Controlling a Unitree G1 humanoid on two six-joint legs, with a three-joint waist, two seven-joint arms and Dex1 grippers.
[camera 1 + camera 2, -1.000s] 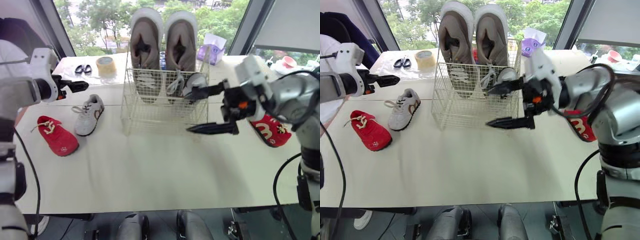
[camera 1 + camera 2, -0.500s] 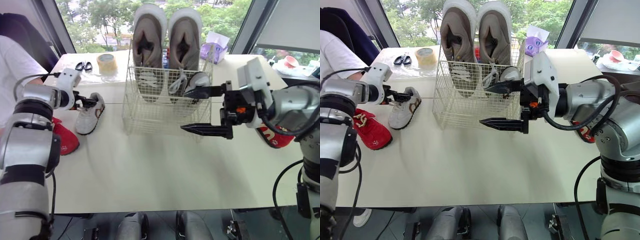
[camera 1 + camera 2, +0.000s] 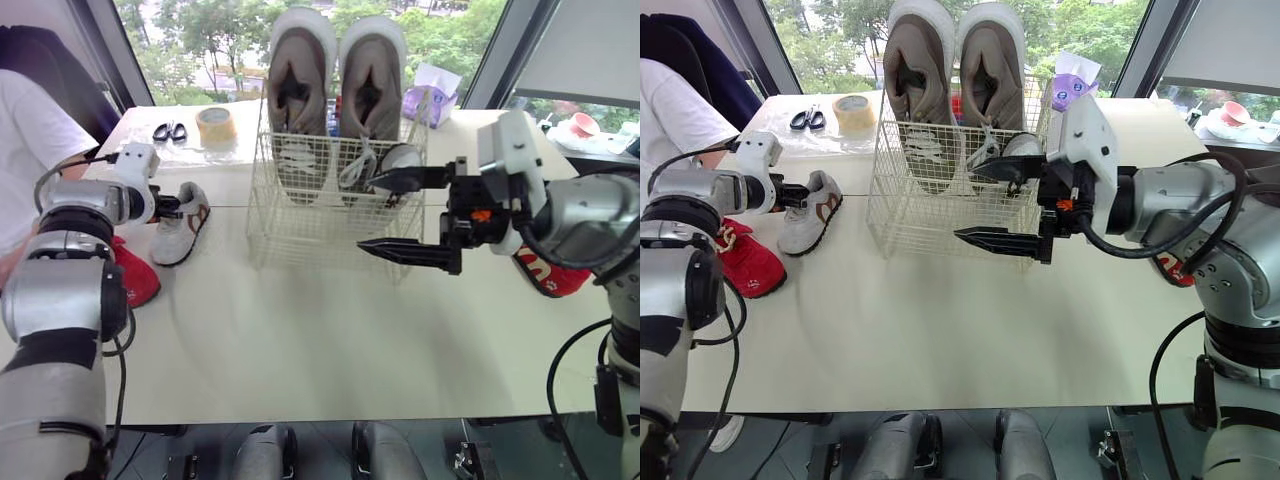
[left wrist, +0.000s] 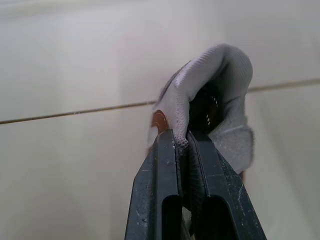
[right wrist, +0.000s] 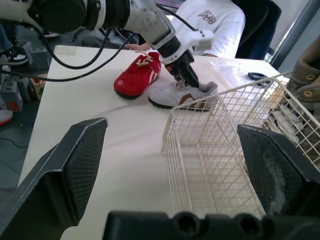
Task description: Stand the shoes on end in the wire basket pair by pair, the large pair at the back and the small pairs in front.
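A small grey shoe [image 3: 181, 224] lies on the white table left of the wire basket [image 3: 322, 222]. My left gripper [image 3: 171, 207] is shut on the tongue side of its opening; in the left wrist view the fingers [image 4: 165, 170] pinch the grey fabric [image 4: 220, 82]. The large brown pair [image 3: 330, 85] stands on end at the back of the basket, with another small grey shoe [image 3: 398, 160] in front of it. One red shoe [image 3: 137, 277] lies at the far left, another [image 3: 545, 276] at the right. My right gripper [image 3: 367, 213] hangs open in front of the basket.
A tape roll [image 3: 213, 126] and scissors [image 3: 167, 131] lie at the back left, a purple tissue pack [image 3: 432, 93] at the back right. A person in a white shirt [image 3: 28, 135] sits at the left edge of the table.
My left gripper came down to the tongue side of the grey shoe's opening and shut on it. The right gripper shifted slightly left, staying open.
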